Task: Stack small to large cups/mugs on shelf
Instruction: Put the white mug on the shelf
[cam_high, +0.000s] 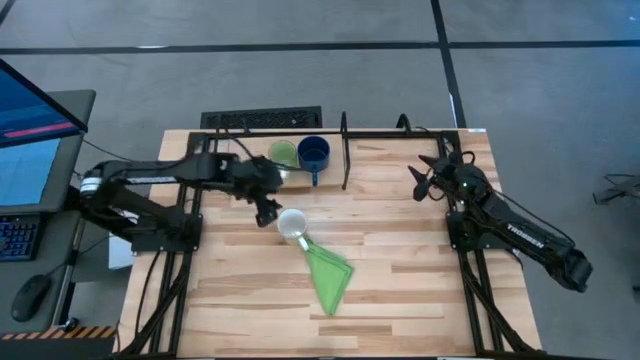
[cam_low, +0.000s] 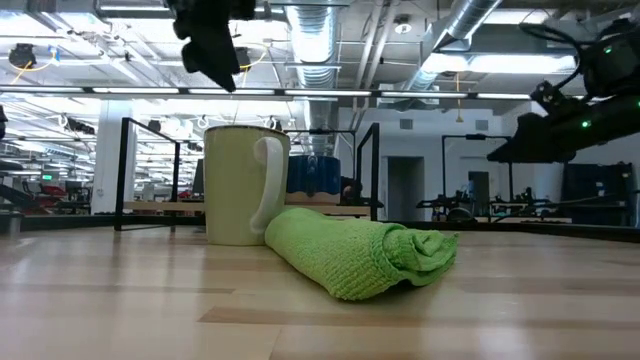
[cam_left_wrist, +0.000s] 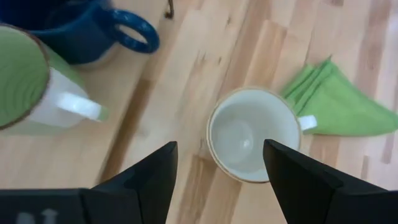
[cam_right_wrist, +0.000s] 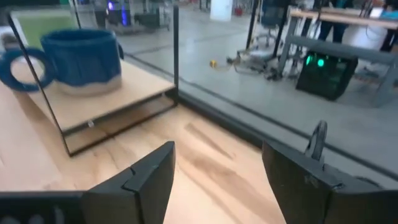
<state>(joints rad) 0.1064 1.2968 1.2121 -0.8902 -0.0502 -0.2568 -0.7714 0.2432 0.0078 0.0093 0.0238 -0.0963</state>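
The folded green cloth (cam_low: 365, 255) touches the small white handled mug (cam_left_wrist: 254, 133) on the table. My left jaws (cam_left_wrist: 219, 168) hover open above it; my right jaws (cam_right_wrist: 217, 168) wait open near the black rod-frame shelf (cam_high: 345, 150), which holds the dark blue mug (cam_high: 313, 153) and light green mug (cam_high: 283, 154).

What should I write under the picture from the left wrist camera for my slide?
Open left gripper hovers over the white mug beside the green cloth; blue mug and green mug sit on the shelf.
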